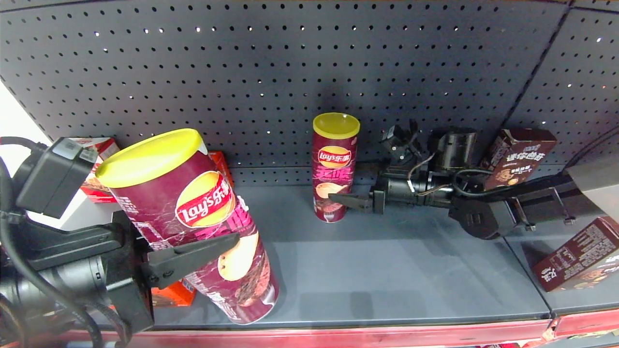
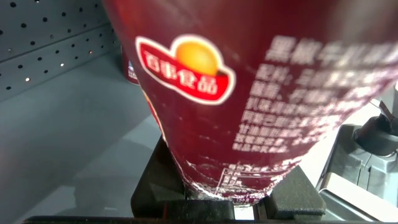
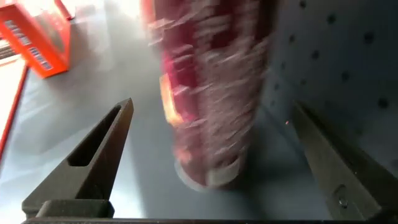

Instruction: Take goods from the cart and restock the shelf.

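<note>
My left gripper (image 1: 213, 232) is shut on a maroon chip can with a yellow lid (image 1: 193, 208). The can is tilted, its base low over the front left of the grey shelf (image 1: 387, 270). The left wrist view shows the can's body (image 2: 249, 93) clamped just above my left gripper (image 2: 230, 200). A second, matching can (image 1: 333, 169) stands upright at the back middle of the shelf. My right gripper (image 1: 334, 192) is open at its lower part. In the right wrist view that can (image 3: 208, 68) stands between the spread fingers (image 3: 106, 143) of my right gripper (image 3: 211, 106), untouched by them.
A dark pegboard wall (image 1: 290, 58) backs the shelf. Orange and red boxes (image 1: 174, 292) sit at the left behind the held can. A brown cookie box (image 1: 517, 154) leans at the back right and another (image 1: 575, 256) lies at the right front. The shelf's red front lip (image 1: 338, 333) runs below.
</note>
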Controlling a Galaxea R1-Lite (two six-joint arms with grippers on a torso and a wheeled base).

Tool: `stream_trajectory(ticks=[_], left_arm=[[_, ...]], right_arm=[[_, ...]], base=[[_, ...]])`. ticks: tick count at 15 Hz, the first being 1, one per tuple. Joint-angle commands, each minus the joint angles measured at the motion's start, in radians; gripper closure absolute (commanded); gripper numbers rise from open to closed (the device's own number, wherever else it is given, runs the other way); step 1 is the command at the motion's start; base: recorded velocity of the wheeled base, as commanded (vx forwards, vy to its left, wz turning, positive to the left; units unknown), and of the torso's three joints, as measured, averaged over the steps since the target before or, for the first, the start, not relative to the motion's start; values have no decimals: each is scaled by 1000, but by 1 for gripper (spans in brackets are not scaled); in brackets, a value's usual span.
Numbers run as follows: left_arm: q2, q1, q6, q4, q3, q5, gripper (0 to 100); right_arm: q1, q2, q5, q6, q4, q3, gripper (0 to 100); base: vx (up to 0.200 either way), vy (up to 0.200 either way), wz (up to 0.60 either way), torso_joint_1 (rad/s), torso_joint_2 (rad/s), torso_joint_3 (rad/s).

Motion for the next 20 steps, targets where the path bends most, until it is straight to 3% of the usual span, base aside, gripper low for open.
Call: stream_trajectory(ticks=[1,10,11,20], left_arm=[[1,0,0,-1,0,0,100],[3,3,0,3,2,3,100],[3,3,0,1,2,3,100],[0,3,0,1,2,3,100]], right_arm=[[10,50,1,1,-1,-45,0],[47,139,-4,6,-1,-153,0],[46,139,-5,6,-1,-153,100],[47,43,5,4,1,-98,100]], base=[[0,0,0,0,0,0],[0,0,0,0,0,0],[0,0,0,0,0,0],[0,0,0,0,0,0]])
